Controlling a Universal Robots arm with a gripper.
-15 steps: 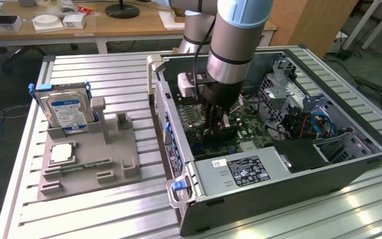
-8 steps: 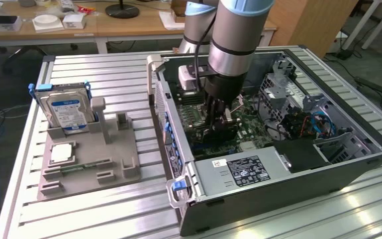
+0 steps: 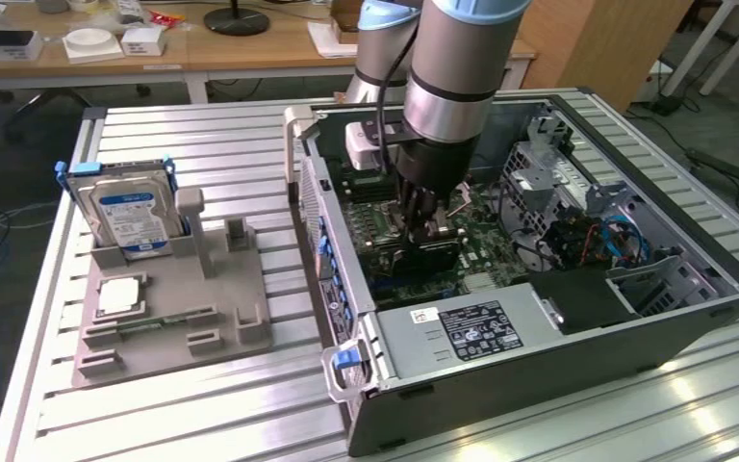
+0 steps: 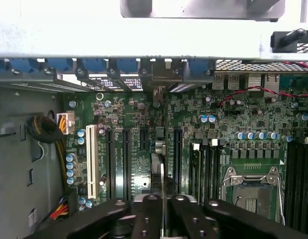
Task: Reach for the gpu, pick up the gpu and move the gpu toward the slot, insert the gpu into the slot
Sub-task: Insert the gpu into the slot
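Open computer case [image 3: 677, 318] lies on the ribbed counter [image 3: 177, 404], toward its far-right corner as you see it in the exterior view. Arm reaches down inside. Jaws [image 4: 162, 211] closing on the gpu [image 4: 162, 186], edge-on just above the motherboard [image 4: 144, 114] slots. Likely light, stiff, fragile: you'd grip the top edge, never the fan.

Ribbed bare-metal table [image 3: 216, 144] – matt grey plastic tray [image 3: 216, 327], glossy silver hard drive [image 3: 132, 217], matt black gripper [image 4: 162, 214].
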